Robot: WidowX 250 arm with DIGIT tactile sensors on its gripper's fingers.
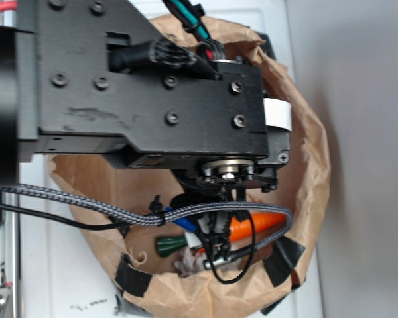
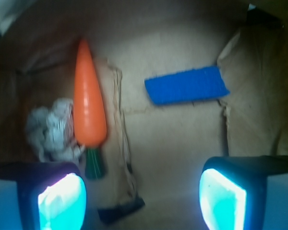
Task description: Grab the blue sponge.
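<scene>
I held the claw (image 2: 141,194) wide open and empty above the paper bag (image 2: 182,143) floor. The blue sponge (image 2: 186,86) lay flat there, apart from the orange carrot (image 2: 89,96).

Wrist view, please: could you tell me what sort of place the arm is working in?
Probably the inside of a brown paper bag used as a bin, holding a blue sponge, a toy carrot and a grey crumpled wad.

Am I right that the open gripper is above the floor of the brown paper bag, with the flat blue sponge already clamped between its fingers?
Not quite. The wrist view shows the flat blue sponge lying free on the brown paper bag floor, ahead of the open gripper, whose fingers are apart with nothing between them.
</scene>
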